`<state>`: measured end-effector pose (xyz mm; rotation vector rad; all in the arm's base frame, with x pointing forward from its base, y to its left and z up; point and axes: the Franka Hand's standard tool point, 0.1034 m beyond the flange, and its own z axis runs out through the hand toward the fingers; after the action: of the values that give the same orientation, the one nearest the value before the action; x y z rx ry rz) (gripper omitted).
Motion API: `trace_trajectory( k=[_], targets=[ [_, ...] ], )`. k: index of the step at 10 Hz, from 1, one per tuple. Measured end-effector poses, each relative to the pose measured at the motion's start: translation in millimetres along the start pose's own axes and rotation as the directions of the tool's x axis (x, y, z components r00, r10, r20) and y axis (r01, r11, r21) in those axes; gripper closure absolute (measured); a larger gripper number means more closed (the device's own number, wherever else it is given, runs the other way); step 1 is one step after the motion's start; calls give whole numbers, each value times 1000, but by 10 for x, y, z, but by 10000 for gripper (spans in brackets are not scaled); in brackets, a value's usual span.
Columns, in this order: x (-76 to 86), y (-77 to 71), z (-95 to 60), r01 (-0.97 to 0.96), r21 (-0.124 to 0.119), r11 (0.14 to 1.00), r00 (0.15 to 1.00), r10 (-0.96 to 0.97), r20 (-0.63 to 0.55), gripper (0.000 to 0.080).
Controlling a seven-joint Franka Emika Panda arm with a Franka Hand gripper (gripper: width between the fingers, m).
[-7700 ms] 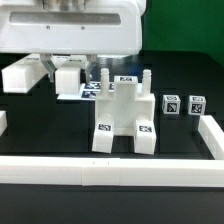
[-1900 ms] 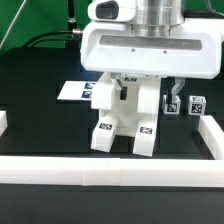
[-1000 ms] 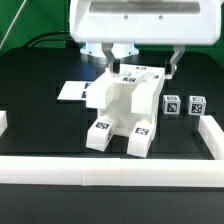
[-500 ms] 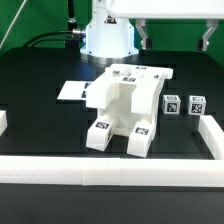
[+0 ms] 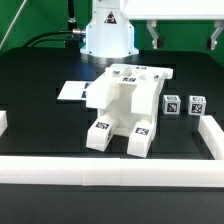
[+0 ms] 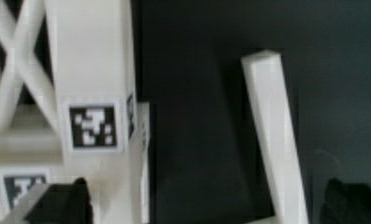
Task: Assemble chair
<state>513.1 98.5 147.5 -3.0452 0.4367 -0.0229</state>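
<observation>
The chair (image 5: pixel 125 105) is a chunky white body with tags, standing in the middle of the black table. Its two tagged feet point toward the front rail. My gripper (image 5: pixel 185 36) is open and empty, raised well above and behind the chair toward the exterior view's right, touching nothing. Two small tagged cubes (image 5: pixel 172 103) (image 5: pixel 196 104) sit just to the exterior view's right of the chair. In the wrist view the chair's X-braced frame (image 6: pixel 22 90) and a tag (image 6: pixel 97 125) show beside one dark fingertip (image 6: pixel 66 200). My gripper (image 6: pixel 208 205) has black table and a narrow white bar in view between its fingertips.
The marker board (image 5: pixel 70 91) lies behind the chair toward the exterior view's left. White border rails run along the front (image 5: pixel 110 170), at the right (image 5: pixel 212 135) and at the left (image 5: pixel 3 122). The arm's base (image 5: pixel 108 35) stands at the back. A narrow white bar (image 6: pixel 271 130) crosses the wrist view.
The gripper, earlier down around the chair body, has let go and risen clear above it, drifting toward the exterior view's right. The chair rests where it was left.
</observation>
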Motion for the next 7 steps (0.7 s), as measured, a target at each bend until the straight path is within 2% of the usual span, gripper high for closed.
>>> trace_trajectory(
  k=[1, 2, 6, 7],
  targets=[
    [-169, -93, 15, -36, 4, 999, 999, 36, 4, 150],
    [-264, -194, 55, -61, 5, 998, 998, 61, 5, 150],
    [-287, -195, 74, -57, 3, 998, 998, 57, 6, 150],
    [-469, -240, 146, -74, 0, 997, 997, 74, 12, 150]
  ],
)
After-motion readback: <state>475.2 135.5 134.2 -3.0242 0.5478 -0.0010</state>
